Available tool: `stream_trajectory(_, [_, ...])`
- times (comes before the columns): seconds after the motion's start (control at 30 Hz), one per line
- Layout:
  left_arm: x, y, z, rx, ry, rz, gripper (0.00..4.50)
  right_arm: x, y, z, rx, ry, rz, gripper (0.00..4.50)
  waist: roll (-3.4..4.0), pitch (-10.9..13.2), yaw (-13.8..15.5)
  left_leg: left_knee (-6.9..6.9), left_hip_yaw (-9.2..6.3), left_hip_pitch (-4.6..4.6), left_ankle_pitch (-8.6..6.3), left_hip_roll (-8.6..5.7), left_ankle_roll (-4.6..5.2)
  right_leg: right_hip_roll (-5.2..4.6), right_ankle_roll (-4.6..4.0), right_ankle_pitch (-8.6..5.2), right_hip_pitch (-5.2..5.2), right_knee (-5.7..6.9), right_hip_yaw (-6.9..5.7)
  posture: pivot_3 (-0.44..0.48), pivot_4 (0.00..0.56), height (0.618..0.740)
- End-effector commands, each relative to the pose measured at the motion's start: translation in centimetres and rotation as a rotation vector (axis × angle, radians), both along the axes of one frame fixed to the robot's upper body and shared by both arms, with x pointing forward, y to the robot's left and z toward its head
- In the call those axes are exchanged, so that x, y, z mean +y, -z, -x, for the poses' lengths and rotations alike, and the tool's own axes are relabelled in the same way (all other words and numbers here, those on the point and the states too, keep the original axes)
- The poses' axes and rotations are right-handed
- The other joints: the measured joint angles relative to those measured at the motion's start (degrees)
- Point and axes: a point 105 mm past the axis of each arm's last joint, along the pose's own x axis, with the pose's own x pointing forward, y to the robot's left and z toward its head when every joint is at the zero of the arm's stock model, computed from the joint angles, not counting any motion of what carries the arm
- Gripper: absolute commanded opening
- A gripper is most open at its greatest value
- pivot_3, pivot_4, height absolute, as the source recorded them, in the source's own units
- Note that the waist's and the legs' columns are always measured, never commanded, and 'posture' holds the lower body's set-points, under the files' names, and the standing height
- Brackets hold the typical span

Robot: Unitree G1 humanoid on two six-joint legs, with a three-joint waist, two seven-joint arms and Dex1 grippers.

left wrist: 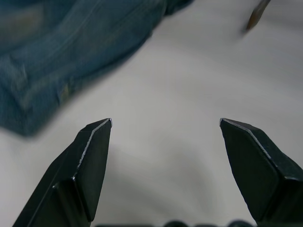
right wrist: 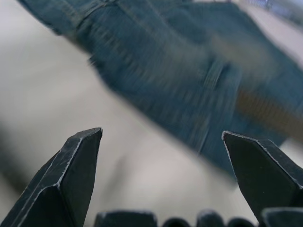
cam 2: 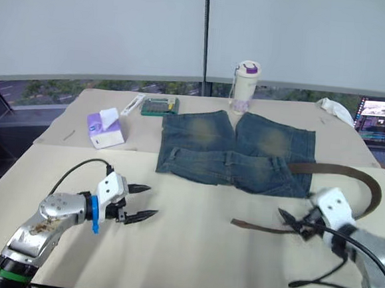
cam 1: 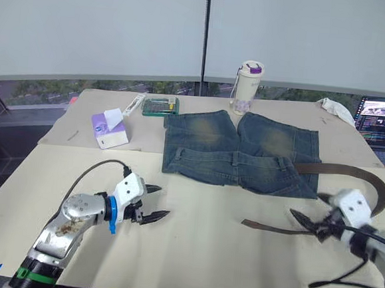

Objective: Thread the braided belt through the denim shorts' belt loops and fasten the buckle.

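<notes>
The denim shorts (cam 1: 238, 151) lie flat at the table's middle back, waistband toward me, with a belt loop (cam 1: 234, 158) showing on it. The braided belt (cam 1: 340, 171) comes out of the waistband's right end, curves round the right side and ends in a loose tail (cam 1: 266, 225) in front of the shorts. The buckle is hidden. My right gripper (cam 1: 304, 223) is open at the tail's right end, with nothing between its fingers (right wrist: 71, 165). My left gripper (cam 1: 163, 202) is open over bare table, in front of and left of the shorts (left wrist: 71, 52).
A purple tissue box (cam 1: 109, 129) stands at the back left. A green case (cam 1: 160, 105) and a white bottle (cam 1: 246, 88) sit behind the shorts. A white cloth (cam 1: 335, 110) and a laptop (cam 1: 384, 122) are at the back right.
</notes>
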Motion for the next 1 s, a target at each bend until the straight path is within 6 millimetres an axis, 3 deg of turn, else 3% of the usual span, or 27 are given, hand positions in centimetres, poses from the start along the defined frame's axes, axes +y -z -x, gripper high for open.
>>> stream_trajectory(0.03, [-1.1,-2.0,0.7,-0.033,0.101,0.006,3.86,0.2,1.5,-1.6,0.085,-0.014,0.138,4.50,0.00,-0.08,0.03,0.00,0.00,0.01,0.01,0.02,-0.02,0.02,0.00,0.00,0.00,0.01,0.00,0.000,0.150,0.740])
stream_trajectory(0.2, [-1.8,-3.6,1.1,-0.081,0.186,-0.026,3.86,-0.9,2.6,-5.0,0.157,0.056,0.262,4.50,-0.09,-0.04,0.08,0.04,0.03,-0.04,0.15,0.01,-0.24,0.02,-0.04,0.02,-0.03,0.00,0.00,0.000,0.150,0.740])
stream_trajectory(0.37, [-1.8,-4.2,1.3,-0.107,0.214,-0.059,3.86,-0.8,3.3,-6.6,0.210,0.080,0.264,4.50,-0.12,-0.05,-0.09,0.00,0.03,-0.02,0.15,0.05,-0.24,0.02,-0.06,0.04,-0.03,-0.02,0.03,0.000,0.150,0.740])
stream_trajectory(0.47, [-1.8,-4.3,1.2,-0.112,0.200,-0.053,3.89,-0.2,3.9,-6.4,0.242,0.061,0.236,3.66,-0.23,-0.09,-0.13,0.01,0.03,0.00,0.14,0.08,-0.22,0.05,-0.07,0.04,-0.02,-0.01,0.03,0.000,0.150,0.740])
stream_trajectory(0.63, [-1.8,-4.0,1.0,-0.112,0.185,-0.057,3.89,0.1,4.1,-6.2,0.245,0.041,0.216,1.89,-0.29,-0.13,-0.15,0.03,0.03,0.00,0.14,0.08,-0.21,0.05,-0.10,0.06,-0.03,0.00,0.05,0.000,0.150,0.740])
stream_trajectory(0.8, [-1.6,-3.6,1.0,-0.107,0.184,-0.073,3.89,0.9,3.8,-4.3,0.270,-0.051,0.192,0.17,-0.29,-0.13,0.07,0.03,0.02,-0.01,0.13,0.08,-0.21,0.05,-0.10,0.06,-0.04,0.01,0.05,0.000,0.150,0.740])
stream_trajectory(1.0, [-1.8,-3.6,0.9,-0.113,0.190,-0.072,3.89,1.5,3.1,0.3,0.350,-0.207,0.177,0.05,-0.27,-0.13,0.50,0.02,0.00,-0.05,0.08,0.07,-0.12,0.03,-0.10,0.06,-0.04,-0.02,0.00,0.000,0.150,0.740])
